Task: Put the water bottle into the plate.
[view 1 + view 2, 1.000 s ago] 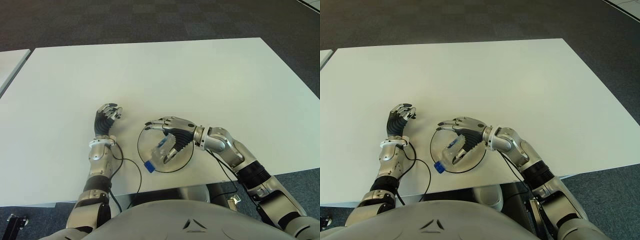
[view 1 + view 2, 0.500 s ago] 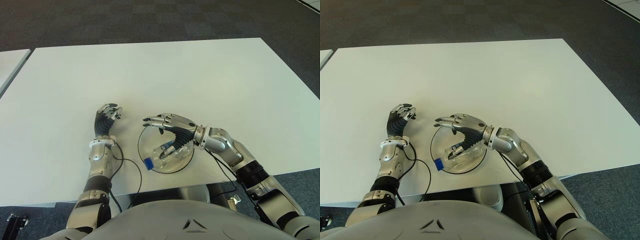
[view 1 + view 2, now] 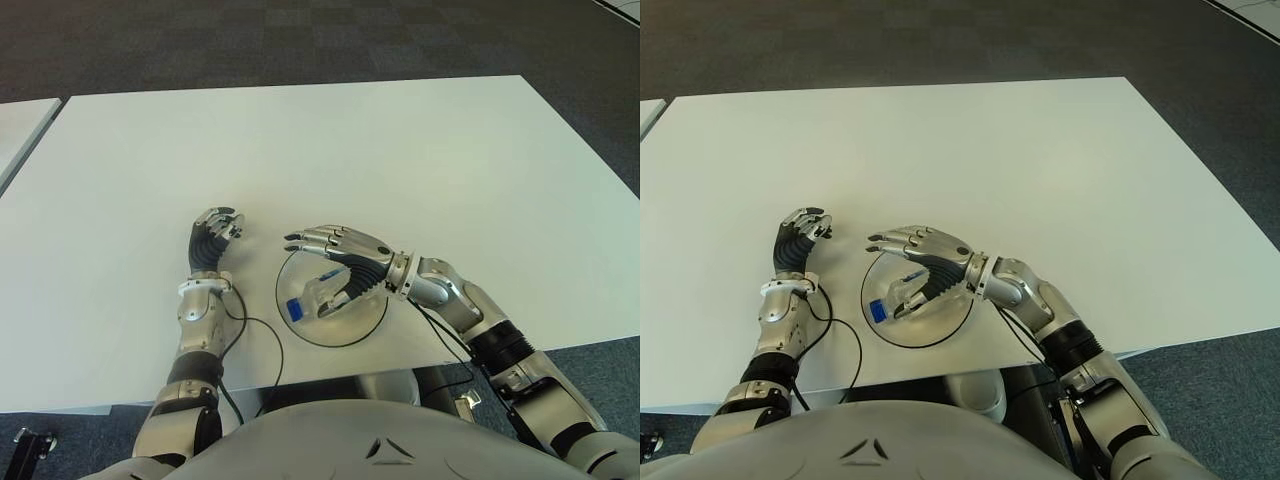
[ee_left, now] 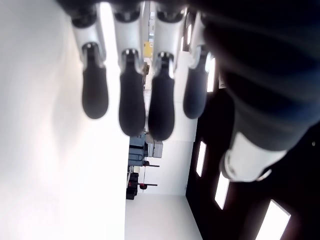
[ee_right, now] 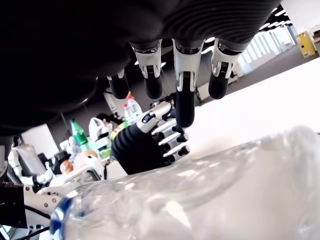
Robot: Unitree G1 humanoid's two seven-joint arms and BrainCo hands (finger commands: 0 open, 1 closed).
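clear water bottle (image 3: 318,297) in plate (image 3: 369,323) — under open right hand (image 3: 340,258)

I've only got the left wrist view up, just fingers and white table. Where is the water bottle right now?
Observer: The water bottle lies on its side inside the plate, blue cap toward the robot's left.
Operator: Is the right hand gripping it?
Observer: No. The right hand is above the bottle with its fingers spread, not closed around it.
Operator: And where is my left hand relative to all that?
Observer: The left hand shows just left of the plate, apart from its rim and holding nothing.
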